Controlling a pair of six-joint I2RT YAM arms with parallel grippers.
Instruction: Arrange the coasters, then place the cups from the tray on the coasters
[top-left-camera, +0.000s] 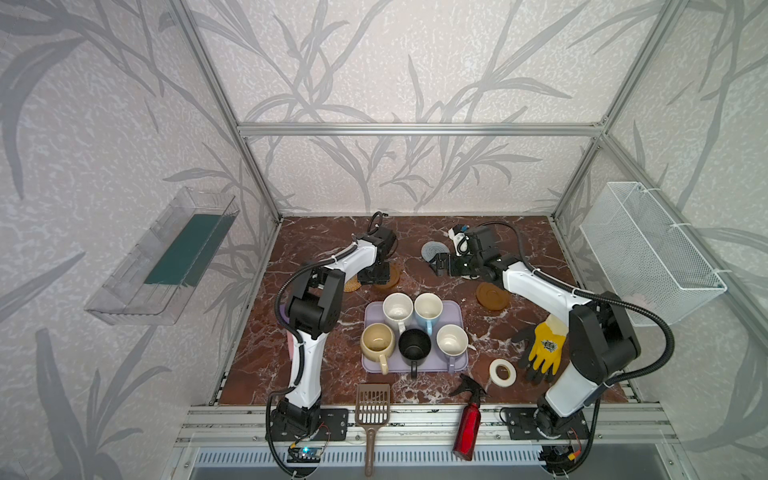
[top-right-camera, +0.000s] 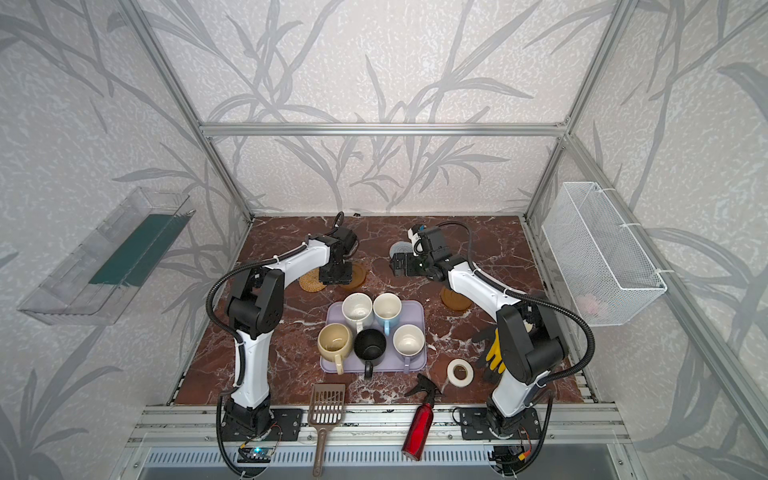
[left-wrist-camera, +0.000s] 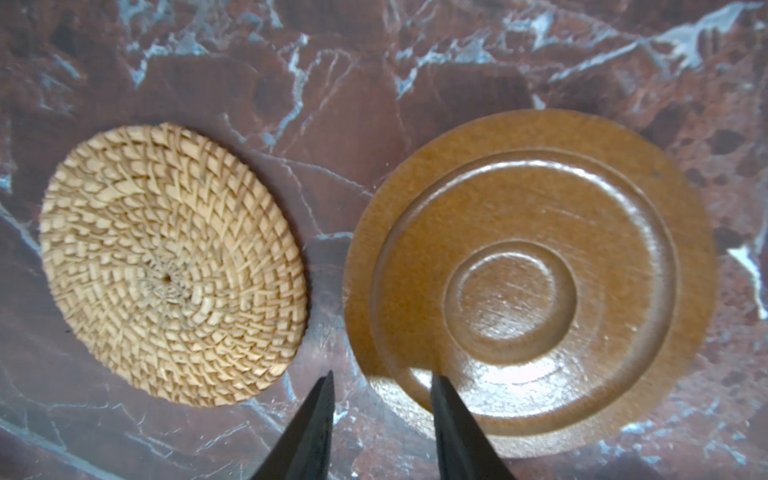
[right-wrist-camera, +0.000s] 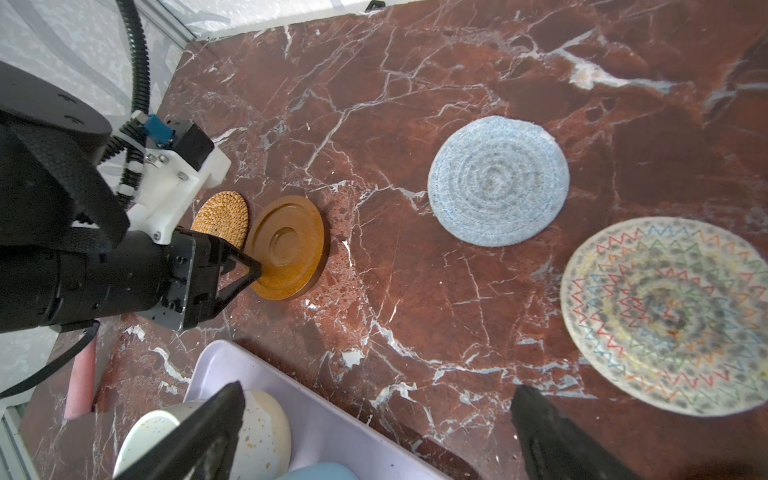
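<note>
Risk: the left gripper (left-wrist-camera: 382, 380) is straddling the left rim of the glossy amber-brown saucer-shaped coaster (left-wrist-camera: 528, 282). Its jaws are standing partly apart and clamping nothing: one finger is over the dish, the other over the red-brown marble tabletop (left-wrist-camera: 415, 83). Closing here means pinching a thin, slick rim, which could end up slipping free or tipping. A leftward shove could be driving it into the round tan woven-rattan coaster (left-wrist-camera: 170, 266), which is lying just beside it across a narrow gap. The right gripper (right-wrist-camera: 378, 388) is hovering wide open and empty beyond the far edge of the flat lavender plastic tray (top-left-camera: 456, 309). A careless sweep nearward could be clipping the five handled ceramic mugs (top-left-camera: 414, 344), all sitting on the tray.

Pose: the left arm is reaching far, wrist bent, gripper pointing down. The right arm is stretching far-left with its forearm low, near the round grey-blue woven coaster (right-wrist-camera: 498, 178) and the cream zigzag-stitched coaster (right-wrist-camera: 665, 316).
</note>
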